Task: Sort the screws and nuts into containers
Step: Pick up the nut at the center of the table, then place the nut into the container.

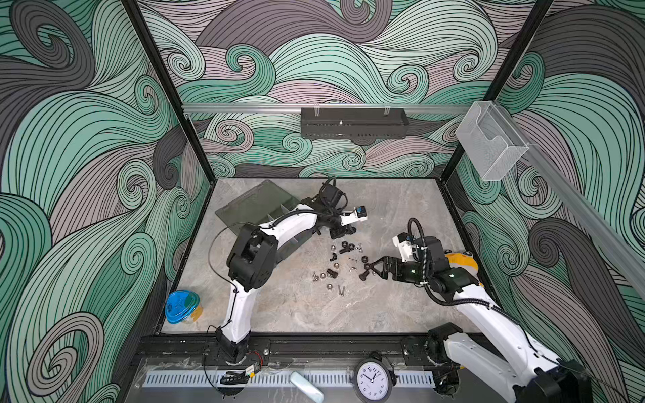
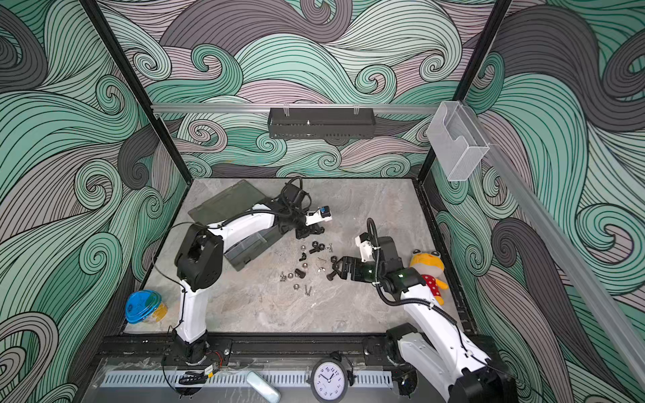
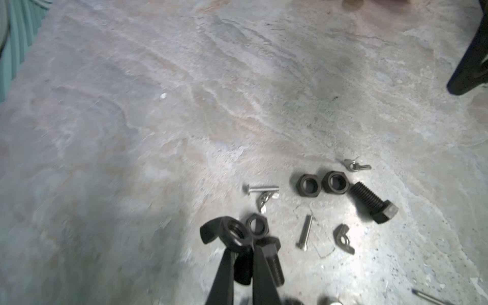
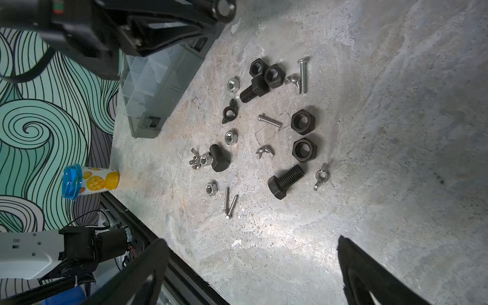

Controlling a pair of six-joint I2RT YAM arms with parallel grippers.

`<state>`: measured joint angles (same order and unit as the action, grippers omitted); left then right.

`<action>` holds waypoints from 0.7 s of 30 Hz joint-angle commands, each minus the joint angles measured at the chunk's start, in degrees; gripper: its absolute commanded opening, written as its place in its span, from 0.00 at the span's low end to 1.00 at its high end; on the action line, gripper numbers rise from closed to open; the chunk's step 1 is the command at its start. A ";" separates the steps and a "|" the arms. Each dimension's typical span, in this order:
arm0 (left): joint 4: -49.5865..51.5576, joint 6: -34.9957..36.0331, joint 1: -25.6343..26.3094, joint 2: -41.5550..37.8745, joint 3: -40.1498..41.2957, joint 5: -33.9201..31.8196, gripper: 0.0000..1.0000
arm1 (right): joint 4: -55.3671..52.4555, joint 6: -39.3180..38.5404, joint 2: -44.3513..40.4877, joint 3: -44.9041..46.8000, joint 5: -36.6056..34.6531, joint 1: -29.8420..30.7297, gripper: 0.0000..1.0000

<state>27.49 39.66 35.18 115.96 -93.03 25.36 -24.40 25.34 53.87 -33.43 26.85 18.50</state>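
**Left wrist: one nut pinched, sort barely begun**

Jaws of the left gripper (image 3: 241,245) sit narrow, prob. clamped on a black wing nut (image 3: 229,232) at the pile's edge. The right gripper (image 4: 253,264) gapes wide, empty. Nearly all screws (image 4: 303,76) & nuts (image 4: 303,121) lie loose on the table (image 1: 314,314). The organiser (image 4: 169,100) compartments look bare, tho the arm hides most.
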 commanded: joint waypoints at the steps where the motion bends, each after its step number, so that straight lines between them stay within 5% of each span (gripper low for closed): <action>1: -3.74 -5.92 -1.90 -6.84 7.20 -4.87 0.06 | 5.38 -0.45 3.44 -2.86 1.89 1.35 1.00; 13: -4.86 -21.20 -18.28 -32.26 33.92 -19.06 0.07 | 12.68 0.91 16.70 -14.30 -1.66 16.33 1.00; 21: 2.53 -27.55 -27.75 -27.46 30.91 -27.05 0.07 | 12.72 0.72 19.24 -14.34 -1.91 17.72 1.00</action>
<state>25.67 16.16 8.86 85.80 -58.94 2.07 -12.27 25.93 73.67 -47.77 25.76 36.05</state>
